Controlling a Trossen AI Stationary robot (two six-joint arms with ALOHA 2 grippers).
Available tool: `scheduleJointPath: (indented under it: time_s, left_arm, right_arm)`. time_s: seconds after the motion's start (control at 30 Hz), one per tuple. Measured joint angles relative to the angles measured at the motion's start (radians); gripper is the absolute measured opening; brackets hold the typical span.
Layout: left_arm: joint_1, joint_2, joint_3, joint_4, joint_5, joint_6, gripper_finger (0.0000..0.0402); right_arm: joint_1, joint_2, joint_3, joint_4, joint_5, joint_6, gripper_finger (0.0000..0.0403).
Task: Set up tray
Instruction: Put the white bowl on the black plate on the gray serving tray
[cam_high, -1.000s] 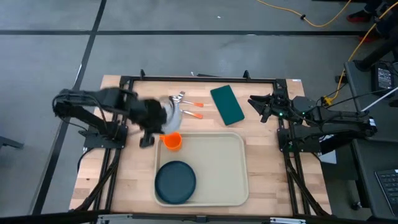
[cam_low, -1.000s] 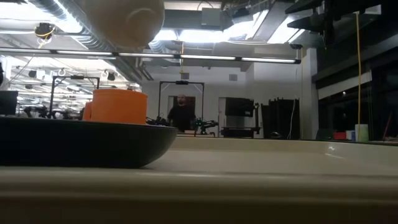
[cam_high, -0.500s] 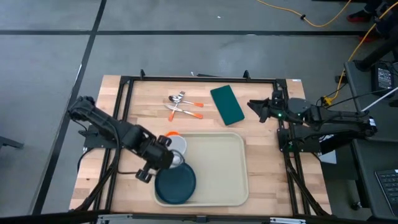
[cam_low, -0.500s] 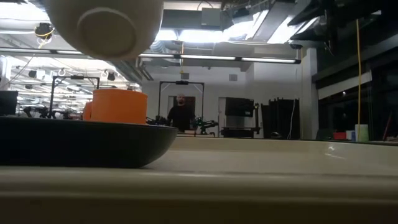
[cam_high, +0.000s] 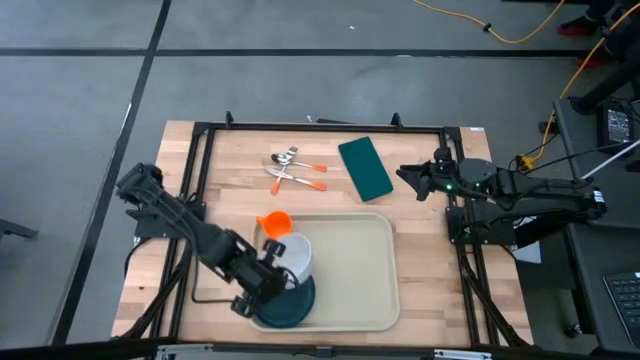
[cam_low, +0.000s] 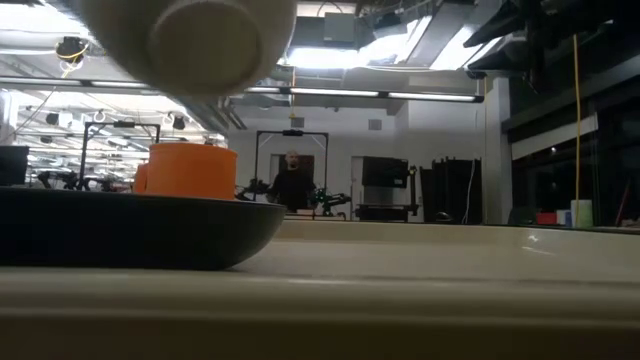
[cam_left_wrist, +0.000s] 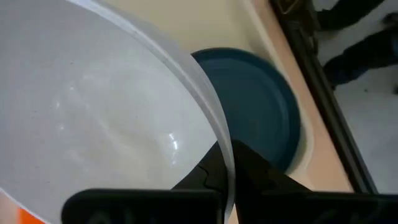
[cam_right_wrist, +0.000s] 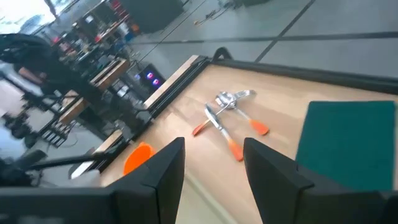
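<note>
**Over the tray's near-left corner, a white bowl is held above the plate**

Above the dark teal plate (cam_high: 283, 297), a white bowl (cam_high: 291, 256) is carried by the left gripper (cam_high: 272, 272), whose fingers are clamped on the bowl's rim, as is shown in the left wrist view. The plate is seen lying in the near-left corner of the beige tray (cam_high: 355, 262), which is set on the wooden counter (cam_high: 420, 225) between the two arms. An orange cup (cam_high: 275, 222) is found at the tray's far-left corner. Behind the tray, orange-handled cutlery (cam_high: 292, 168) and a dark green napkin (cam_high: 365, 167) are laid on the counter. The right gripper (cam_high: 408, 176) is held apart and empty at the counter's right side, just beside the napkin
</note>
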Motion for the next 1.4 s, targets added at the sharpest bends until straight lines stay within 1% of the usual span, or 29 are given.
scheduleJointPath:
  time_s: [0.1,0.23,0.33,0.43,0.7,0.83,1.0,1.23,1.4]
  left_arm:
    - [-0.037,0.065,0.006,0.022,0.025,0.007,0.0001]
    - [-0.078,0.153,0.045,-0.026,0.030,0.066,0.0001]
    - [-0.087,0.207,0.076,-0.040,0.052,0.095,0.0001]
    - [-0.092,0.250,0.088,-0.042,0.049,0.116,0.0001]
    - [-0.100,0.356,0.087,-0.107,0.054,0.143,0.0001]
    - [-0.114,0.382,0.090,-0.124,0.048,0.160,0.0002]
    - [-0.124,0.379,0.090,-0.127,0.055,0.147,0.0002]
    - [-0.124,0.378,0.089,-0.119,0.109,0.129,0.0003]
    - [-0.124,0.379,0.087,-0.109,0.128,0.130,0.0021]
  right_arm:
    - [0.000,0.000,0.000,-0.001,-0.035,-0.012,0.0169]
    - [0.000,0.000,0.000,-0.005,-0.052,-0.007,0.0169]
    - [0.000,0.000,0.000,-0.005,-0.052,-0.007,0.0169]
    - [0.000,0.000,0.000,-0.005,-0.052,-0.007,0.0169]
    - [0.000,0.000,0.000,-0.005,-0.052,-0.007,0.0169]
    - [0.000,0.000,0.000,-0.005,-0.052,-0.007,0.0169]
    - [0.000,0.000,0.000,-0.005,-0.051,-0.007,0.0169]
    - [0.000,0.000,0.000,-0.005,-0.051,-0.012,0.0169]
    - [0.000,0.000,0.000,-0.004,-0.051,-0.015,0.0169]
